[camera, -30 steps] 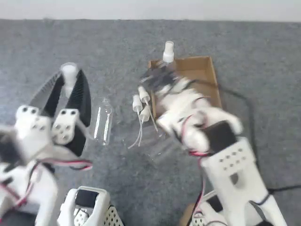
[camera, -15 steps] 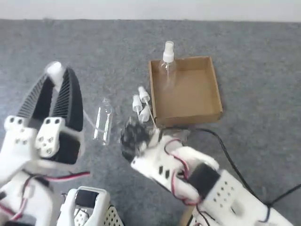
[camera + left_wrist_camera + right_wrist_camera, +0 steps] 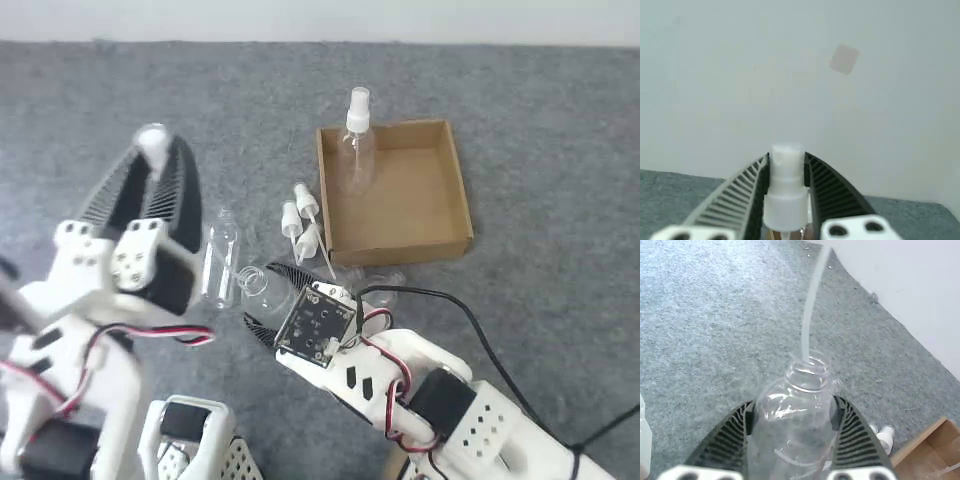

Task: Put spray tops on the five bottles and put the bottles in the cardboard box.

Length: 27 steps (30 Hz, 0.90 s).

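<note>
My left gripper (image 3: 153, 150) is raised at the left, shut on a white spray top (image 3: 785, 190). Its thin dip tube (image 3: 813, 300) hangs down to the open neck of a clear bottle (image 3: 792, 435). My right gripper (image 3: 794, 410) is shut on that bottle (image 3: 258, 283) near the table's middle front. One bottle with a spray top (image 3: 357, 150) stands in the cardboard box (image 3: 440, 205). Another clear bottle (image 3: 220, 262) lies between the arms. Three loose spray tops (image 3: 300, 225) lie beside the box's left wall.
A further clear bottle (image 3: 375, 285) lies just in front of the box. A black cable (image 3: 470, 325) runs over the right arm. White arm bases stand along the front edge. Grey carpet covers the table.
My right arm pulled back from the box, leaving the capped bottle standing there, and now grips an open bottle. My left gripper with the spray top shifted left, then back right above it.
</note>
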Each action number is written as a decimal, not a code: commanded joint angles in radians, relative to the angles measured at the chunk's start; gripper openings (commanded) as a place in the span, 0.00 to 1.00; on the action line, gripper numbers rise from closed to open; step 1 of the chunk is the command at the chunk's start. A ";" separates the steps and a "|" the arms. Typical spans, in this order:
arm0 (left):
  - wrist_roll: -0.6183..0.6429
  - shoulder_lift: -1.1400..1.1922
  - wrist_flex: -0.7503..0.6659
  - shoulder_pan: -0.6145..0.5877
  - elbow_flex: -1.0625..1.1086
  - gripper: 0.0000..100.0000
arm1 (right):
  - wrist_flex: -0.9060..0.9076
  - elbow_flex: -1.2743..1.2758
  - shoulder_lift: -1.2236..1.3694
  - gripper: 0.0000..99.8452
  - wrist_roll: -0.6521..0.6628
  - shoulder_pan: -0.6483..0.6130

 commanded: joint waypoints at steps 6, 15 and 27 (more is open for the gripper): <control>-0.035 0.000 -0.034 0.104 0.093 0.01 | -0.018 -0.003 -0.036 0.01 -0.012 -0.007; -0.121 -0.009 -0.028 0.112 0.255 0.01 | -0.067 0.086 -0.096 0.01 -0.014 0.079; -0.181 -0.009 -0.028 0.115 0.263 0.14 | -0.414 0.232 -0.016 0.01 -0.166 0.131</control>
